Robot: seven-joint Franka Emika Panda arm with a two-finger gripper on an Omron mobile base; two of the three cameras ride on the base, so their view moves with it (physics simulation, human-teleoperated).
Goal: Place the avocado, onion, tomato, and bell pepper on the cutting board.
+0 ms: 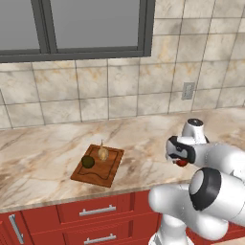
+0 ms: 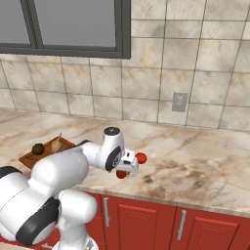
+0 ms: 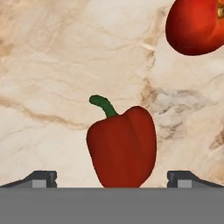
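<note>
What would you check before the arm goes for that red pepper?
1. Gripper open: ok, its fingertips stand wide apart.
2. Bell pepper between the fingertips: ok, centred in the hand view.
3. Pepper free of the tomato: ok, apart.
4. Pepper already gripped: not ok, nothing is held.
5. Room on the cutting board: ok, the avocado and onion sit at its far end.
6. Height above the counter: cannot tell.
</note>
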